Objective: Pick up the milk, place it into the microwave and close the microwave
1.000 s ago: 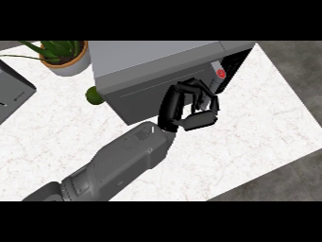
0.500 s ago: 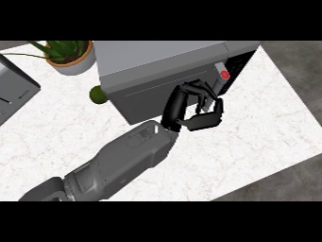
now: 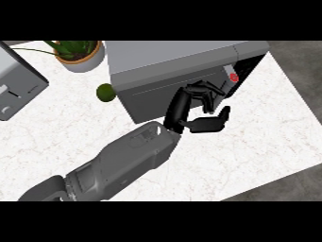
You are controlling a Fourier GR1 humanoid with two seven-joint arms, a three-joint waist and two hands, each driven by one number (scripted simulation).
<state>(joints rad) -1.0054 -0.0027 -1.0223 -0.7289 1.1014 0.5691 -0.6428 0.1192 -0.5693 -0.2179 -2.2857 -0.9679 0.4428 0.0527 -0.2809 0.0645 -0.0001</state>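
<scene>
The grey microwave (image 3: pixel 170 64) stands at the back of the counter. Its door front (image 3: pixel 156 97) lies flush with the body, and a red button (image 3: pixel 233 78) shows on the panel at its right end. My left hand (image 3: pixel 191 106) is at the right part of the door front. Its fingers (image 3: pixel 207 90) are loosely bent against the door, the thumb (image 3: pixel 208 124) is spread away, and it holds nothing. The milk is not visible anywhere. My right hand does not show.
A silver toaster (image 3: pixel 6 87) stands at the left edge. A potted plant (image 3: pixel 80 56) is at the back left and a small green fruit (image 3: pixel 106 92) lies beside the microwave's left corner. The counter's right edge (image 3: pixel 309 118) runs diagonally, with dark floor beyond.
The whole scene has slid a little to the right in the view. The left hand stays at the microwave's front, with its fingers and thumb now opened apart.
</scene>
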